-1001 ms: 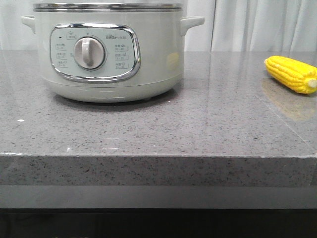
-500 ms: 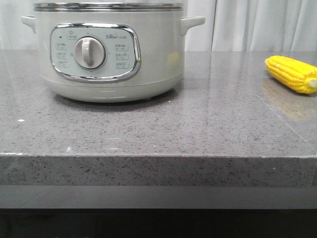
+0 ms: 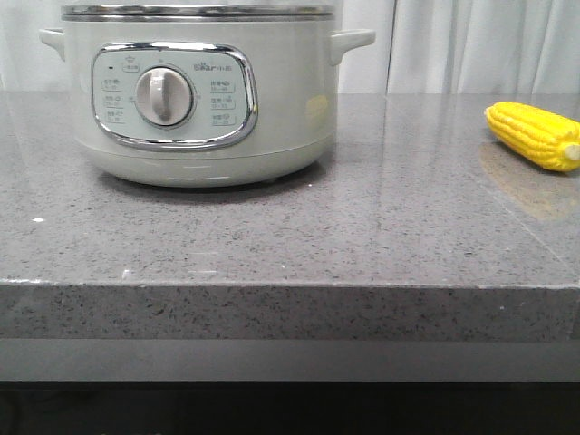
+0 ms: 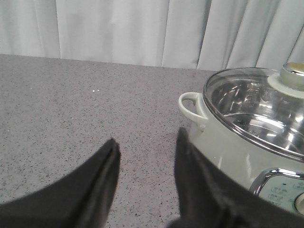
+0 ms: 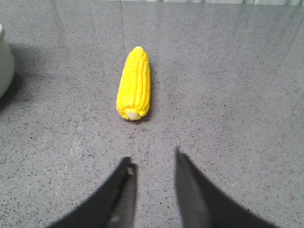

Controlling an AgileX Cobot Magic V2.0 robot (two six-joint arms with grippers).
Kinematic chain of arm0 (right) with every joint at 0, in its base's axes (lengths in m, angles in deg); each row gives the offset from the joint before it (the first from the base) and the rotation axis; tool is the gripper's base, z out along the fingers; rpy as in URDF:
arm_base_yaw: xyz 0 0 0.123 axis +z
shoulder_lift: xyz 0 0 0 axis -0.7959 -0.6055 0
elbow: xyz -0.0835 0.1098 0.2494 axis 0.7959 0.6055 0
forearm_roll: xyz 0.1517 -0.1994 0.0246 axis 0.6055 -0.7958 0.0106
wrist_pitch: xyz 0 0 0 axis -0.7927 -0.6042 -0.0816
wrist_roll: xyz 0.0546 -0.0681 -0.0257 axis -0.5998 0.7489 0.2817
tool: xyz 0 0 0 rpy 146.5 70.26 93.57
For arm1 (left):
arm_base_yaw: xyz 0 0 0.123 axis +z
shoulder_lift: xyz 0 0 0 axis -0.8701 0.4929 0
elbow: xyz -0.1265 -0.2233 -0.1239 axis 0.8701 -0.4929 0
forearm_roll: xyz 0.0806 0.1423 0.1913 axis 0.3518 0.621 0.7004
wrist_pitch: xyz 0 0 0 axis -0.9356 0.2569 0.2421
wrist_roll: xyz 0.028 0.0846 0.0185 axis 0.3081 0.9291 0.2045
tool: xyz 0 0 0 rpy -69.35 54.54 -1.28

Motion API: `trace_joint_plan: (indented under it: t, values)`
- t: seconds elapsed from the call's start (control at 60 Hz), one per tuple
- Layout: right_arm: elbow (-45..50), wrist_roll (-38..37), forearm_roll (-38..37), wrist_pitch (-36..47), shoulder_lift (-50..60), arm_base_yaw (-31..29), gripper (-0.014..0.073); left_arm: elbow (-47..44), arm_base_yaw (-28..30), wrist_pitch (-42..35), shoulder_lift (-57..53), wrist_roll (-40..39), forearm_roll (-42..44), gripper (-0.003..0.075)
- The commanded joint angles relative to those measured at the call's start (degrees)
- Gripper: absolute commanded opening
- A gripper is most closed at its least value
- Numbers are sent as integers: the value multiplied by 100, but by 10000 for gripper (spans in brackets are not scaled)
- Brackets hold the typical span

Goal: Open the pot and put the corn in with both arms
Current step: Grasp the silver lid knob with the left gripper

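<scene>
The pale cream-green pot point(image 3: 199, 100) stands at the back left of the grey counter, its dial facing me. In the left wrist view the pot point(image 4: 223, 142) has a glass lid point(image 4: 256, 107) with a round knob point(image 4: 293, 76) on it. My left gripper point(image 4: 146, 135) is open and empty, still well short of the pot's side handle point(image 4: 191, 105). The yellow corn point(image 3: 535, 134) lies on the counter at the far right. In the right wrist view the corn point(image 5: 134, 83) lies ahead of my right gripper point(image 5: 152, 159), which is open and empty, a short way from its stub end.
The grey speckled counter point(image 3: 362, 236) ends in a front edge point(image 3: 290, 288) close to the camera. White curtains point(image 3: 471, 45) hang behind it. Neither arm shows in the front view.
</scene>
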Motion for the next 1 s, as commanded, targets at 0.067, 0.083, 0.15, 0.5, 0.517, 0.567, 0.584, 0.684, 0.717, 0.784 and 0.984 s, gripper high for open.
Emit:
trace_joint_plan:
  t: [0.067,0.083,0.15,0.5,0.517,0.567,0.584,0.684,0.717,0.784,0.984]
  values:
    - [-173,42,-80,412,-75,-36,497,200,1,-567,201,20,10,485]
    - [-173,42,-80,412,-75,-36,496,200,1,-567,224,20,10,482]
    - [-173,42,-80,412,-75,-36,496,213,1,-667,341,20,-30,476]
    - [-173,42,-80,412,-75,-36,496,519,-1213,-1509,1164,20,-127,473]
    - [-173,42,-80,412,-75,-36,496,556,-1280,-1515,1212,20,-127,473]
    - [-173,42,-80,412,-75,-36,496,685,-1504,-1583,1429,20,-127,473]
    - [-173,42,-80,412,-75,-36,496,722,-1589,-1607,1489,20,-127,473]
    - [-173,42,-80,412,-75,-36,496,1012,-1950,-1820,1956,20,-127,473]
    - [-173,42,-80,412,-75,-36,496,1114,-2039,-1878,2116,20,-127,473]
    - [-173,42,-80,412,-75,-36,496,1337,-2167,-1945,2401,20,-161,473]
    - [-173,42,-80,412,-75,-36,496,2090,-2374,-1972,3334,20,-329,473]
